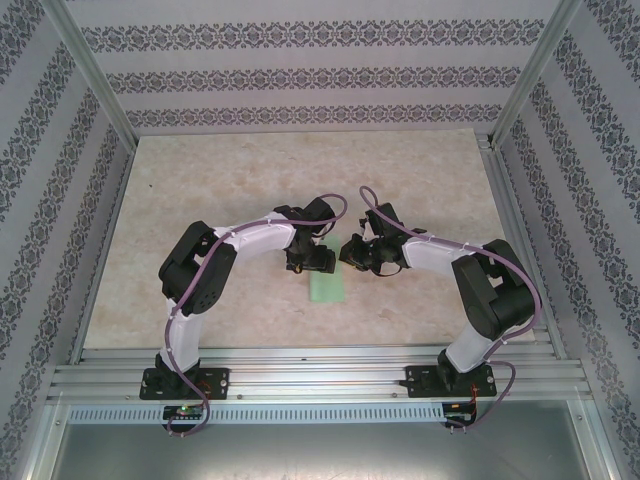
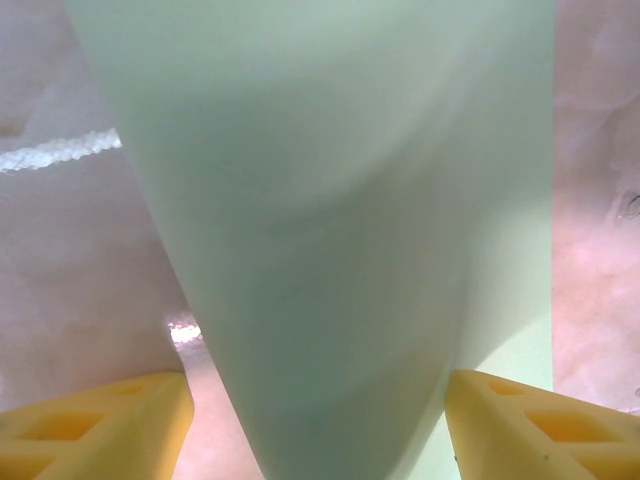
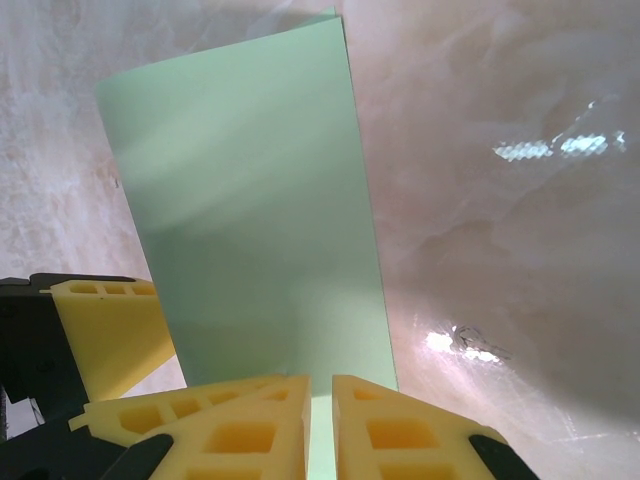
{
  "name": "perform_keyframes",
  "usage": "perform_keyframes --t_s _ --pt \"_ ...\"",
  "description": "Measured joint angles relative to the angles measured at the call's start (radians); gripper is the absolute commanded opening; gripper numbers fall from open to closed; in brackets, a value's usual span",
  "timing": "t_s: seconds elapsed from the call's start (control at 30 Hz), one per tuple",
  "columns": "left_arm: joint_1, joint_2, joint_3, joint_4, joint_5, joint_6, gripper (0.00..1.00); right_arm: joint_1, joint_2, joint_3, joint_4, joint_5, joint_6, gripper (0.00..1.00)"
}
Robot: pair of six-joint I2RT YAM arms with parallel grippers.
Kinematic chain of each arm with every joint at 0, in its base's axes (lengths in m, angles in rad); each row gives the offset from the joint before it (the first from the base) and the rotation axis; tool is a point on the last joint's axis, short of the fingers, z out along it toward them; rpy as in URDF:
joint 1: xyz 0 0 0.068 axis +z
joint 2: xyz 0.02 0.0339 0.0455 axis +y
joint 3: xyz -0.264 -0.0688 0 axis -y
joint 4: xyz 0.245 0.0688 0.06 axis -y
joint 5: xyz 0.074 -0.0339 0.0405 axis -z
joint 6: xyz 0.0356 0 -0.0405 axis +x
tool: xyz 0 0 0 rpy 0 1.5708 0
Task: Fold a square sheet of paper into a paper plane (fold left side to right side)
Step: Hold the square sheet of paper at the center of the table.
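There is one sheet of paper (image 1: 327, 287), light green, and two claws meet over it in the middle of the pale marbled surface (image 1: 200, 200). From above, the left claw (image 1: 310, 262) and the right claw (image 1: 357, 253) stand close together, side by side. The visible part of the sheet is a narrow strip just below and between them, with its long axis running from the claws back toward the arm bases. The right claw is nearly closed, and a thin green strip of the sheet beyond shows in the slit between its two yellow fingers (image 3: 240, 430). From that slit the sheet stretches straight ahead as a tall rectangle. Its long right edge is clean and straight, its far corner points away from the claw, and a second layer just peeks out at that far end. Left of this slit, beside the sheet, sits one yellow finger (image 3: 115, 335) on a black mount. The left claw stands wide, and its two yellow fingers (image 2: 100, 430) are set well apart. The sheet passes through the gap between them and broadens ahead of the claw. I cannot tell whether either finger touches the paper.
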State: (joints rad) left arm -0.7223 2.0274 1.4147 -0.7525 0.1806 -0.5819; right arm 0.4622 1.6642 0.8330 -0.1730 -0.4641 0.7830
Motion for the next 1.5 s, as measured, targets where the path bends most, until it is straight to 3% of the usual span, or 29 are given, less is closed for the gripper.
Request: perform_keyframes --t_s 1.17,1.5 --pt "0.002 0.0 0.0 0.002 -0.003 -0.026 0.68 0.002 0.003 0.0 -0.011 -0.006 0.0 0.12" --pt "0.002 0.0 -0.001 0.003 -0.003 -0.029 0.68 0.027 0.066 0.0 -0.01 -0.019 0.002 0.11"
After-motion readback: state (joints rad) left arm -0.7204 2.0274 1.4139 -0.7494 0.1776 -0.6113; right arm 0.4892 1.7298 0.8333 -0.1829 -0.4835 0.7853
